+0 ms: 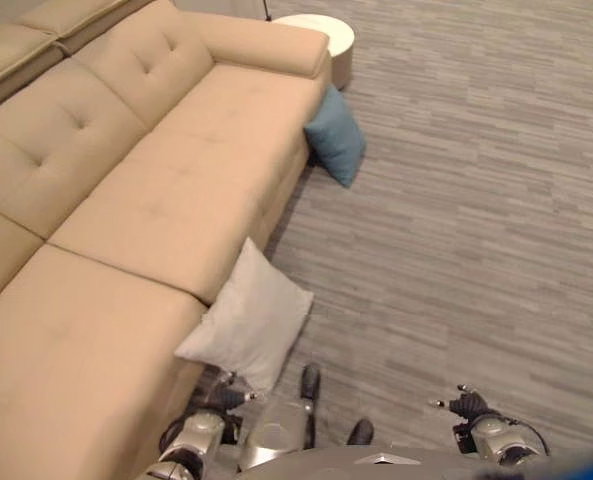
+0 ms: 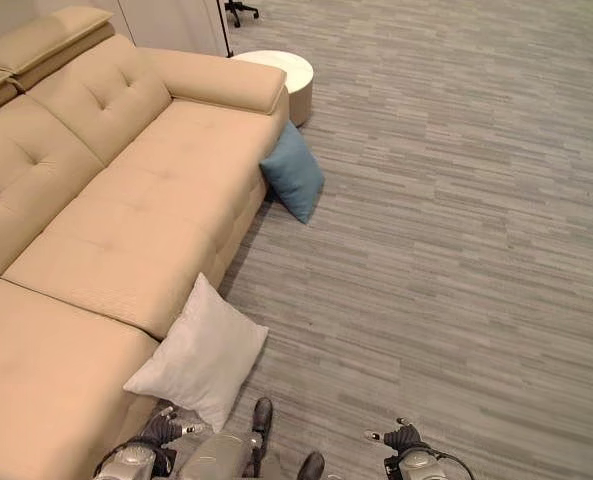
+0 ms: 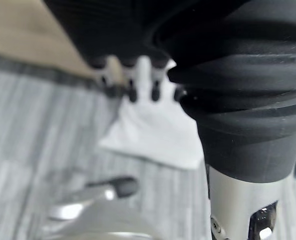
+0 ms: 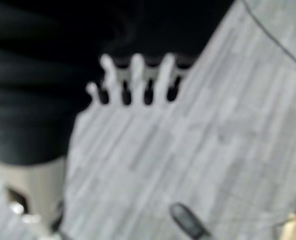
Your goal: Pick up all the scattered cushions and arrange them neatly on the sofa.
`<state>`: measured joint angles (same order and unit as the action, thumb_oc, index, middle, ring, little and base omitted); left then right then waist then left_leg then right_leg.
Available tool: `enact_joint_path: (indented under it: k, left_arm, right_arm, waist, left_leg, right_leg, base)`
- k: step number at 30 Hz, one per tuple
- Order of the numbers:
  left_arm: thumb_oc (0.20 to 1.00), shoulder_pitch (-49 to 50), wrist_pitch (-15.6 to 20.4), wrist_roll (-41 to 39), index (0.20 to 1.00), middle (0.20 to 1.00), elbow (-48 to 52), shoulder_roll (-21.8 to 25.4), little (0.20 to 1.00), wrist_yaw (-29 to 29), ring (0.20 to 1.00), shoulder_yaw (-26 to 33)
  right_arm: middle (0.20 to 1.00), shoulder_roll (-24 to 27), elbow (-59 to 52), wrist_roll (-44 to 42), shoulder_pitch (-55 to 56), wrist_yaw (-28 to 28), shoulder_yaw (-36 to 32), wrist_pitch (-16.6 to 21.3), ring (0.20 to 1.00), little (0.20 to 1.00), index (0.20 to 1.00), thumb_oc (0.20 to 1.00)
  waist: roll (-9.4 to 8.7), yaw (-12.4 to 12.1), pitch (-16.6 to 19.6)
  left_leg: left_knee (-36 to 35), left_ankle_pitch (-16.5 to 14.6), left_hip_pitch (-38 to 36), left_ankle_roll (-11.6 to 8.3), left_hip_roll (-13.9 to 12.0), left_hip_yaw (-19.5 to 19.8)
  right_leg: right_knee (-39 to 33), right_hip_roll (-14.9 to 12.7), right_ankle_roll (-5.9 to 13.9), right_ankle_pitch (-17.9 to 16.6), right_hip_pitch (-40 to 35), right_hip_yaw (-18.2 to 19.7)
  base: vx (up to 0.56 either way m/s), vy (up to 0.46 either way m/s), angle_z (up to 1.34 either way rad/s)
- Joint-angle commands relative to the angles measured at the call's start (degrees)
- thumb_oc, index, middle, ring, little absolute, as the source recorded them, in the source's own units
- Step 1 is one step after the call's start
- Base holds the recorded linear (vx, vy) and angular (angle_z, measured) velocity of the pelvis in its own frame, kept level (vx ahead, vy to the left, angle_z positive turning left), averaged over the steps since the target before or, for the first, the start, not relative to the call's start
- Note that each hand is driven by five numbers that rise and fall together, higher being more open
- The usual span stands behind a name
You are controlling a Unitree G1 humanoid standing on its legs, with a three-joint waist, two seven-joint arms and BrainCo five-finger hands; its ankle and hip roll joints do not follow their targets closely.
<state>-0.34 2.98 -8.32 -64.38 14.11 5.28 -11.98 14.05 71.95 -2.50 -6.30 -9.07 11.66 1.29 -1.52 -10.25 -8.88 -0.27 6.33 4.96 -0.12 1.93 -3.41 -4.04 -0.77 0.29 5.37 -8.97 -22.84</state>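
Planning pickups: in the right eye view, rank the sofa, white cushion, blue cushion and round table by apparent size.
1. sofa
2. white cushion, though it lies nearest the camera
3. and 4. blue cushion and round table look alike; the table is farther off and partly hidden, so unranked.

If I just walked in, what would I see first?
A big tan sofa with nothing on its seat. Two cushions sit on the grey floor leaning against its front: a white cushion close to the robot and a blue cushion farther along, near a round white table.
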Motion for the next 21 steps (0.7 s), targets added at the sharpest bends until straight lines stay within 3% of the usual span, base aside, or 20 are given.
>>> enact_joint_path:
  k: [1,4,7,9,11,12,13,14,16,18,21]
  left_arm:
    - [1.000,-3.02,0.85,-0.79,1.000,1.000,0.18,0.01,1.000,0.29,1.000,1.07]
    - [1.000,-2.83,0.73,-0.82,1.000,1.000,0.10,0.36,1.000,-0.13,1.000,1.17]
    - [1.000,-2.76,0.66,-0.66,1.000,1.000,-0.21,0.46,1.000,-0.51,1.000,0.86]
    - [1.000,-2.64,0.71,-0.78,1.000,1.000,-0.45,0.56,1.000,-0.42,1.000,0.68]
    - [1.000,-2.67,0.80,-0.78,1.000,1.000,-0.84,0.57,1.000,-0.18,1.000,0.51]
    - [1.000,-2.68,0.80,-0.78,1.000,1.000,-0.85,0.57,1.000,-0.18,1.000,0.51]
    - [1.000,-3.26,0.88,-0.51,1.000,1.000,-1.04,0.56,1.000,-0.16,1.000,-0.46]
    - [1.000,-3.25,0.88,-0.51,1.000,1.000,-1.04,0.55,1.000,-0.16,1.000,-0.45]
    - [1.000,-3.38,0.99,0.16,1.000,1.000,-1.07,0.49,1.000,-0.33,1.000,-1.36]
    - [1.000,-3.66,0.90,0.89,1.000,1.000,-1.53,0.59,1.000,-0.45,1.000,-1.68]
    - [1.000,-3.62,1.01,0.59,1.000,1.000,-2.17,0.54,1.000,-0.19,1.000,-1.61]
  right_arm:
    - [1.000,1.89,-2.24,2.03,0.20,0.08,-0.09,0.90,1.000,1.000,1.000,1.000]
    - [1.000,1.67,-2.73,2.96,0.28,0.34,0.13,0.84,1.000,1.000,1.000,1.000]
    - [1.000,1.55,-3.58,2.84,0.43,0.62,0.13,1.00,1.000,1.000,1.000,1.000]
    - [1.000,1.54,-4.48,2.87,-0.02,0.87,0.73,1.25,1.000,1.000,1.000,1.000]
    - [1.000,1.40,-5.14,2.87,-0.45,1.17,1.71,1.62,1.000,1.000,1.000,1.000]
    - [1.000,1.41,-5.13,2.87,-0.46,1.17,1.71,1.62,1.000,1.000,1.000,1.000]
    - [1.000,1.40,-6.05,1.96,-1.39,1.50,2.78,2.11,1.000,1.000,1.000,1.000]
    - [1.000,1.40,-6.04,1.96,-1.38,1.50,2.80,2.12,1.000,1.000,1.000,1.000]
    - [1.000,1.88,-6.04,1.01,-1.37,1.80,3.05,2.13,1.000,1.000,1.000,1.000]
    - [1.000,2.13,-5.53,1.22,-1.46,1.55,3.08,1.82,1.000,1.000,1.000,1.000]
    - [1.000,2.39,-5.25,1.60,-1.49,1.13,3.25,1.95,1.000,1.000,1.000,1.000]
  waist:
    - [-1.55,-2.38,0.18]
    - [-1.16,-2.55,0.32]
    - [-0.87,-2.35,-0.40]
    - [-0.72,-2.13,-0.58]
    - [-1.28,-2.62,-0.32]
    - [-1.26,-2.57,-0.18]
    - [-1.73,-2.24,0.53]
    - [-1.69,-2.14,0.51]
    - [-1.60,-0.60,0.41]
    - [-1.78,0.09,0.64]
    - [-2.11,-0.21,0.81]
  left_leg:
    - [2.25,-5.08,-2.65,-0.66,2.68,3.87]
    - [0.52,-5.47,-4.87,0.84,2.80,6.17]
    - [-0.65,-5.47,-6.63,1.89,3.00,8.53]
    - [-1.08,-5.16,-6.93,2.24,3.24,11.03]
    - [-0.81,-5.59,-7.15,2.17,3.89,13.57]
    - [-0.78,-5.52,-6.95,2.16,3.85,13.62]
    - [-0.60,-5.40,-6.75,1.74,4.99,19.67]
    - [-0.61,-5.45,-6.82,1.73,4.96,19.77]
    - [-0.40,-5.51,-7.26,1.41,5.78,24.98]
    - [0.41,-5.61,-6.84,0.55,6.47,28.43]
    - [0.46,-5.78,-6.24,-0.17,6.54,29.70]
  right_leg:
    - [7.26,-3.38,6.96,-2.59,3.41,-1.48]
    - [15.11,-5.44,7.72,-2.05,5.06,-1.69]
    - [22.30,-7.22,8.76,-3.78,7.68,-1.07]
    - [24.53,-6.24,8.70,-4.53,9.86,1.76]
    - [20.36,-4.81,7.89,-3.57,10.08,5.35]
    - [20.16,-4.75,7.87,-3.77,10.17,5.28]
    - [12.20,-1.54,7.05,-2.93,12.08,15.41]
    - [12.12,-1.52,7.03,-2.92,11.95,15.31]
    - [9.45,-0.12,6.83,-4.54,13.87,22.80]
    - [8.57,-0.23,7.17,-5.10,13.44,22.73]
    - [4.82,-1.49,6.77,-5.77,11.03,18.61]
  base:
    - [0.14,0.073,0.14]
    - [0.11,0.089,0.16]
    - [0.08,0.068,0.35]
    - [0.07,0.023,0.72]
    - [0.09,-0.040,0.61]
    - [0.23,-0.105,1.06]
    - [0.19,-0.080,1.20]
    - [0.26,-0.105,1.49]
    - [0.15,-0.058,1.59]
    - [0.13,-0.093,1.72]
    - [0.08,-0.108,1.06]
